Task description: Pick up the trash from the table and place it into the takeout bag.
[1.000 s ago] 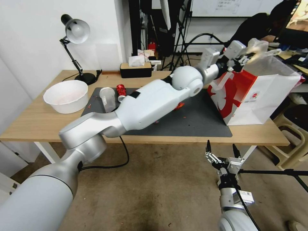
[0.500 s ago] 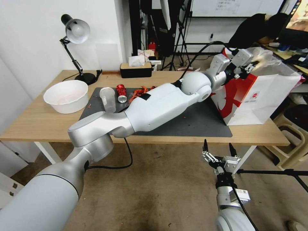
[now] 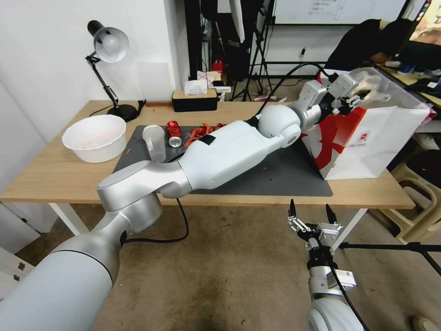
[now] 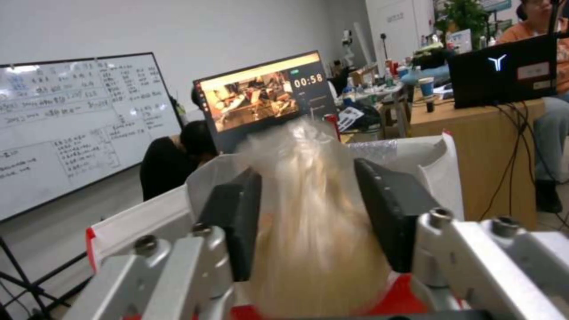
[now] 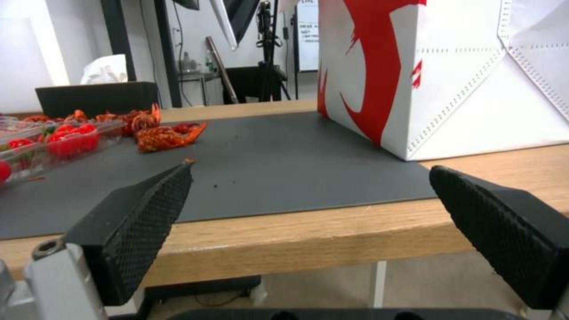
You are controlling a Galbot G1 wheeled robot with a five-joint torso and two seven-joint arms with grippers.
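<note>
Left claw point(image 3: 353, 97) now lower than a second ago, right over the mouth of the takeout bag point(image 3: 367, 138), letting go of the clear bag with beige lump point(image 4: 308, 222); fingers already opening. Right claw point(image 3: 310, 216) wide, below the worktop point(image 3: 55, 177) edge

Bright even light, blurry wrist views

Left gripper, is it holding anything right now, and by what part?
No: the left gripper has opened and the clear bag with beige lump is dropping from between its fingers, over the takeout bag. The right gripper holds nothing.
</note>
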